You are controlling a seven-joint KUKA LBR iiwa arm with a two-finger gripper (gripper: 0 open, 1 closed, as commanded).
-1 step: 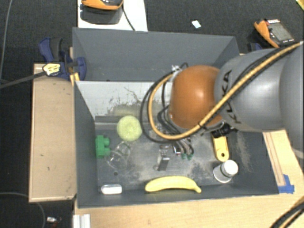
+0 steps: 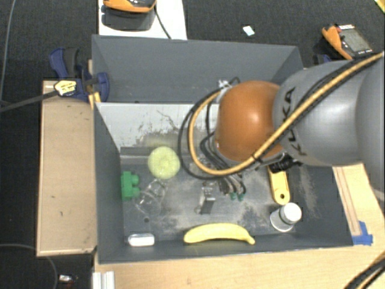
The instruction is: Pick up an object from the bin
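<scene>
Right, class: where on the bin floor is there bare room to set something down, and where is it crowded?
Bare floor lies between the clear plastic piece, the banana and the arm. Another patch sits right of the white-capped bottle. Crowded: the left side, where green block, yellow-green ball and plastic piece cluster.

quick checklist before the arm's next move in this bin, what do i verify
1. Gripper over a thing: not ok, it hangs over bare bin floor.
2. Anything held: cannot tell.
3. Banana lying free by the near wall: ok.
4. Ball clear of the arm: ok.
5. Yellow tool fully seen: not ok, the arm covers its top.
6. Bottle upright: cannot tell.
</scene>
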